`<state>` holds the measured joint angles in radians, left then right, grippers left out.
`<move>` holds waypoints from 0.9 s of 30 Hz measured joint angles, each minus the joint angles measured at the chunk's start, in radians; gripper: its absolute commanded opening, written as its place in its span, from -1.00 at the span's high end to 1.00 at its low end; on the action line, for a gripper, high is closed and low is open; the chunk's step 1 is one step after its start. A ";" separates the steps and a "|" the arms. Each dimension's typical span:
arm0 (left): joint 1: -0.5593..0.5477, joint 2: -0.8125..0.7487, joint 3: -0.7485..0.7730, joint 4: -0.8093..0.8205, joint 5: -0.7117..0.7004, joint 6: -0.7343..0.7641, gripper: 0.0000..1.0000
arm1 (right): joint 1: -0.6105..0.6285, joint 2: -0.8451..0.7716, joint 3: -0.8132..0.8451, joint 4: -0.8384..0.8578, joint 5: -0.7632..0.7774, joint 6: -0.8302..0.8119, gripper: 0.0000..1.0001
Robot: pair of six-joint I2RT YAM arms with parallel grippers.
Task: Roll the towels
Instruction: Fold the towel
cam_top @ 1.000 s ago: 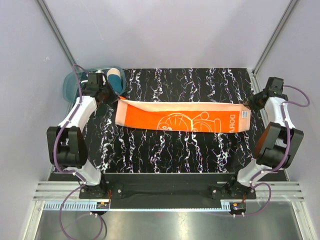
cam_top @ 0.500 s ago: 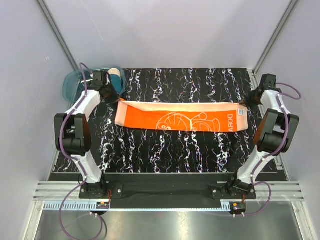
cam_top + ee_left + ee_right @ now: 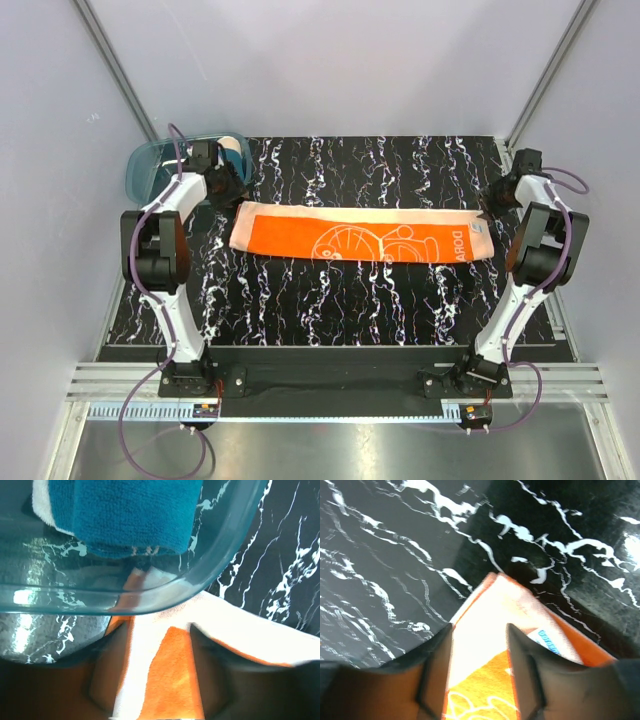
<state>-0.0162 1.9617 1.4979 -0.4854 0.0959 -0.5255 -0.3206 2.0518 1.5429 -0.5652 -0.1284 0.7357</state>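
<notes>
The orange towel [image 3: 360, 235] lies flat as a long strip across the black marbled table, its cream edge along the far side. My left gripper [image 3: 230, 185] is at its far left corner, open; in the left wrist view that corner [image 3: 175, 680] lies loose between the two dark fingers [image 3: 107, 675]. My right gripper [image 3: 492, 205] is at the far right corner, also open, with the towel's corner [image 3: 485, 600] and its label lying between the fingers [image 3: 437, 665]. The teal towel [image 3: 233, 155] sits rolled inside the tub [image 3: 145, 170]; up close its blue pile [image 3: 130, 515] shows through the wall.
The translucent blue tub's rim [image 3: 200, 580] overhangs the orange towel's left corner, close to my left gripper. Grey walls and metal posts stand on three sides. The table edge [image 3: 520, 190] runs just right of my right gripper.
Both grippers were shut on the orange towel's far corners and have opened. The arms came down lower, and the towel settled flat on the table.
</notes>
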 measured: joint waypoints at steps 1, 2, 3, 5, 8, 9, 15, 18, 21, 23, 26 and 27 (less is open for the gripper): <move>0.002 0.001 0.001 0.000 0.000 0.006 -0.43 | 0.000 0.000 0.004 0.001 -0.002 -0.002 -0.28; 0.004 0.001 0.002 0.000 -0.002 0.005 -0.50 | 0.000 0.000 0.011 0.001 -0.004 -0.004 -0.35; 0.006 0.000 0.005 -0.001 -0.004 0.006 -0.55 | 0.000 -0.001 0.018 0.004 -0.004 -0.006 -0.40; 0.009 -0.004 0.007 0.000 -0.009 0.007 -0.58 | 0.001 -0.011 0.020 0.010 -0.003 -0.012 -0.57; 0.010 -0.032 0.005 -0.011 -0.023 0.010 -0.60 | 0.001 -0.056 0.008 0.004 0.010 -0.028 -0.69; 0.010 -0.053 -0.001 -0.015 -0.026 0.011 -0.60 | 0.002 -0.084 0.000 -0.001 0.015 -0.032 -0.71; 0.011 -0.277 -0.093 -0.027 -0.036 0.032 -0.63 | 0.003 -0.336 -0.114 -0.014 0.071 -0.079 -0.72; 0.011 -0.443 -0.201 -0.017 -0.015 0.045 -0.66 | 0.005 -0.480 -0.216 -0.013 0.083 -0.101 -0.70; 0.012 -0.624 -0.357 0.013 0.030 0.054 -0.74 | 0.005 -0.632 -0.362 -0.003 0.068 -0.110 -0.71; 0.012 -0.726 -0.465 0.026 0.056 0.057 -0.78 | 0.005 -0.722 -0.470 -0.001 0.038 -0.109 -0.73; 0.011 -0.849 -0.602 0.003 0.085 0.067 -0.82 | 0.005 -0.794 -0.583 -0.010 -0.012 -0.105 -0.82; 0.012 -0.885 -0.640 -0.005 0.096 0.074 -0.89 | 0.005 -0.802 -0.610 -0.013 -0.027 -0.105 -0.82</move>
<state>-0.0044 1.0763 0.8577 -0.4908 0.1921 -0.4511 -0.3161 1.2499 0.9333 -0.5781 -0.1555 0.6308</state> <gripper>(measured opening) 0.901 0.892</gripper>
